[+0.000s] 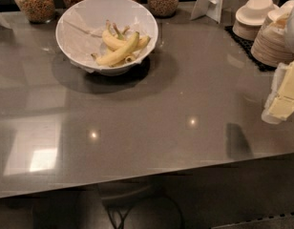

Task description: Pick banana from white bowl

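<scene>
Camera view, banana (pixel 119 51) upper-left, fingers (pixel 283 106) right edge

Hand (pixel 284 95) at right edge: blocky cream-yellow shell, pale grey-white casing above.

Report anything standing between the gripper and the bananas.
Nothing visible does. The gripper hangs at the right edge, and only tabletop lies between it and the white bowl. The bananas lie uncovered inside; just the bowl's rim needs clearing.

Grey table (pixel 152 128) with white bowl (pixel 140 14), glass jars (pixel 35 1), black mat (pixel 243 43); end effector (pixel 282 101) over right edge.
</scene>
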Controlling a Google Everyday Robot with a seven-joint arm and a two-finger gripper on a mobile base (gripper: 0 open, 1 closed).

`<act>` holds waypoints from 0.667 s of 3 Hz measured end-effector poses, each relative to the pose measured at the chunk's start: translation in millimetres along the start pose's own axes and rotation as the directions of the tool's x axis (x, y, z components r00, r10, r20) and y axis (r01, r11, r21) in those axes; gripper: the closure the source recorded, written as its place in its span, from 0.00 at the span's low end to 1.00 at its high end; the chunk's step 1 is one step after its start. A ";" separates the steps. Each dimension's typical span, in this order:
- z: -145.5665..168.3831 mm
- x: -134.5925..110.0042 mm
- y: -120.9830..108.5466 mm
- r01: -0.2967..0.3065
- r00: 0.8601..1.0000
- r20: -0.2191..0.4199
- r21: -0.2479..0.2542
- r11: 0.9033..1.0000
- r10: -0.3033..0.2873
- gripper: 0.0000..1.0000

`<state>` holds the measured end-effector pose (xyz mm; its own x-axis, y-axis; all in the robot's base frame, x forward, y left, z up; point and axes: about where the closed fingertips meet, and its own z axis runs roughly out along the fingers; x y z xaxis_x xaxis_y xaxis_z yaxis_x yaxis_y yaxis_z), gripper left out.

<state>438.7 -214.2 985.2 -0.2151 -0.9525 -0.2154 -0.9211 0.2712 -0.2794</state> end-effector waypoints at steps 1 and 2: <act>0.1 -0.1 -0.1 0.000 1.000 0.001 0.000 1.000 0.000 0.00; 9.6 -19.2 -13.7 -0.001 0.996 0.086 0.010 1.000 0.000 0.00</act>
<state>458.5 -198.3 984.2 -0.1867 -0.9369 -0.2954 -0.9175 0.2738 -0.2886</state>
